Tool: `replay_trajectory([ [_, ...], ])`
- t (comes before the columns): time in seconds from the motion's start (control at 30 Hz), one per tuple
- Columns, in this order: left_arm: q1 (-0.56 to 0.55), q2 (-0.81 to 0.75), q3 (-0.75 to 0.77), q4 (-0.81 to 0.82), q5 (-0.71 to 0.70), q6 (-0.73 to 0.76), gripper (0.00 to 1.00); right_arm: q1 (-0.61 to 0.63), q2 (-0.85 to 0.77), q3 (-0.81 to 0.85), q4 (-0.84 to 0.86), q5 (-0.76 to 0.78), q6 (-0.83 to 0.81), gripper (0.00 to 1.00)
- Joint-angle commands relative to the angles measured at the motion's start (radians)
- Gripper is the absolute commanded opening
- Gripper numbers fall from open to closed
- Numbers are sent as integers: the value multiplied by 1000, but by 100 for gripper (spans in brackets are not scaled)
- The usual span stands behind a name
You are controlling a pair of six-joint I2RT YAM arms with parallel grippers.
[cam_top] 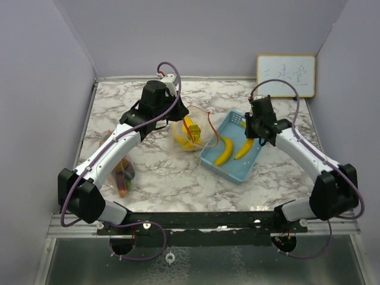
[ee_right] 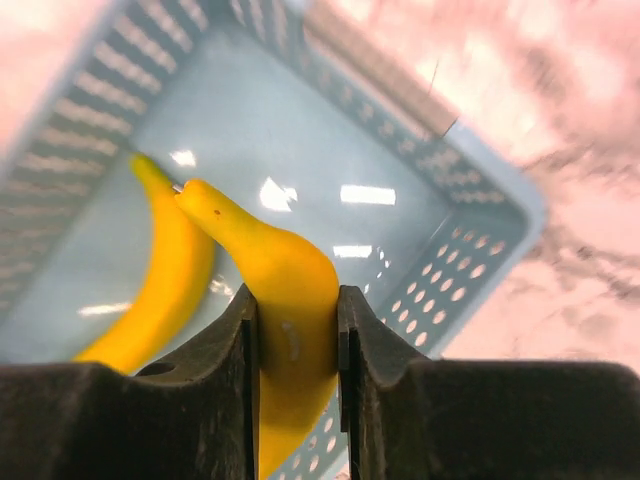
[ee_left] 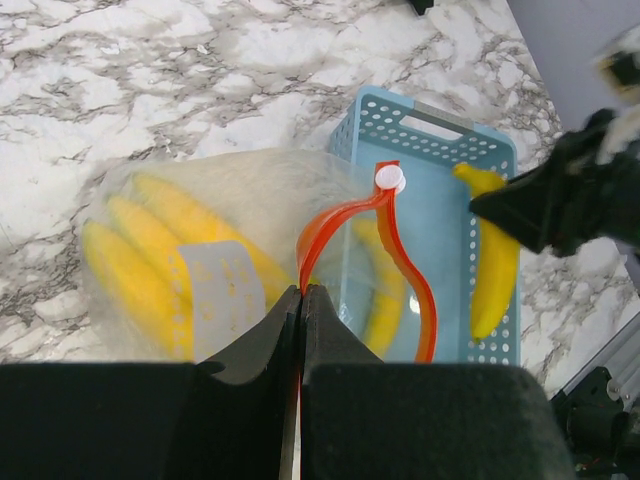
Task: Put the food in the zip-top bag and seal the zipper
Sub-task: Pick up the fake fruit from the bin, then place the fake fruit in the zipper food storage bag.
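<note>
1. Pinches the orange-red zipper strip of a clear zip-top plastic bag with the left gripper, closed tight on the strip away from the white slider.
2. Shows a bunch of yellow bananas inside that open-mouthed bag, mid-table on the white-and-grey marble table.
3. Clamps a loose yellow banana at its middle with the right gripper, closed onto it, over the light-blue perforated plastic basket just right of the bag; cannot tell whether it is lifted clear.
4. Shows a second loose yellow banana lying in the basket, left of the gripped one.
5. Shows a long dark-green vegetable and small orange-red pieces at the near left, well apart from the bag, partly under the left arm.
</note>
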Motion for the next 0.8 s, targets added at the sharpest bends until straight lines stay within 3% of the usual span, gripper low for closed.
replay_trajectory([
  [0.0,1,30,38,-8,50,-22,0,-3,-197,83,81,-26,-20,2],
  [0.17,1,58,78,-38,77,-32,0,40,-270,152,167,0,-27,2],
  [0.4,1,62,91,-48,99,-44,0,312,-161,229,433,388,-152,2],
  [0.53,1,59,84,-48,113,-46,0,453,-69,202,744,638,-324,2],
  [0.63,1,53,74,-47,119,-47,0,492,-10,193,921,713,-413,2],
  [0.77,0,45,63,-40,121,-50,0,515,64,206,998,739,-435,2],
])
